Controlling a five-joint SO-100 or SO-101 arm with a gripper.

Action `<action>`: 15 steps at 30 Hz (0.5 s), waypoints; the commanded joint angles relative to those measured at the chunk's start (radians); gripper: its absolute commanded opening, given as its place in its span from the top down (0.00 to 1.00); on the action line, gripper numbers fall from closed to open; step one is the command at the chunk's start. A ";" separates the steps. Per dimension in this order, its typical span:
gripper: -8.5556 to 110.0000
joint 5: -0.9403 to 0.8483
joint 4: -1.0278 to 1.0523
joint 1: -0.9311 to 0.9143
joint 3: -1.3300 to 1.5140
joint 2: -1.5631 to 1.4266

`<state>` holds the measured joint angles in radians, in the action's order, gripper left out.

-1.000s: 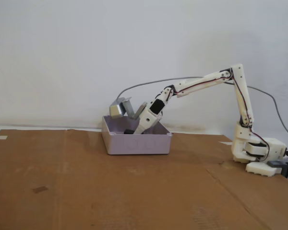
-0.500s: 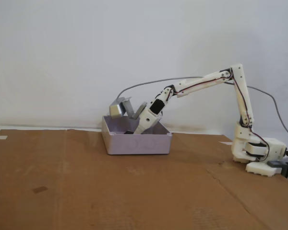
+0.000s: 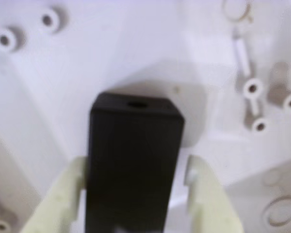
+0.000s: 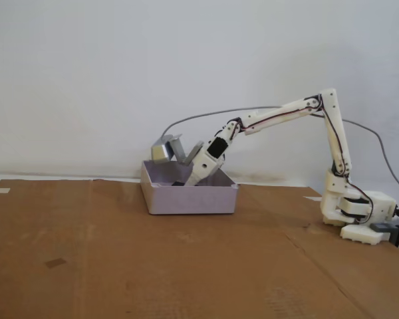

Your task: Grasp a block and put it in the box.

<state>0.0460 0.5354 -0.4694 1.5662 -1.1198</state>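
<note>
In the wrist view the black block stands between my two pale fingers, close over the pale floor of the box, on which it casts a shadow. My gripper is open by a little: a thin bright gap shows between the block and the right finger, while the left finger lies close against it. In the fixed view the gripper reaches down inside the box, and only a dark sliver of the block shows above the front wall.
Small round posts rise from the box floor. A grey camera housing rides beside the gripper above the box's back wall. The box sits on brown cardboard; the arm's base stands at the right.
The gripper with the block has stayed at about the same height in the box. The rest of the arm has barely moved.
</note>
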 commanded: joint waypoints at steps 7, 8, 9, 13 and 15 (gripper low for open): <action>0.73 -0.014 -0.043 -0.002 -0.183 -0.080; 0.73 -0.014 -0.043 -0.002 -0.189 -0.080; 0.73 -0.014 -0.041 -0.002 -0.198 -0.080; 0.73 -0.014 -0.032 0.000 -0.247 -0.080; 0.73 -0.014 -0.031 0.002 -0.270 -0.080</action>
<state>0.0460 0.5354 -0.4709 1.4435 -1.1198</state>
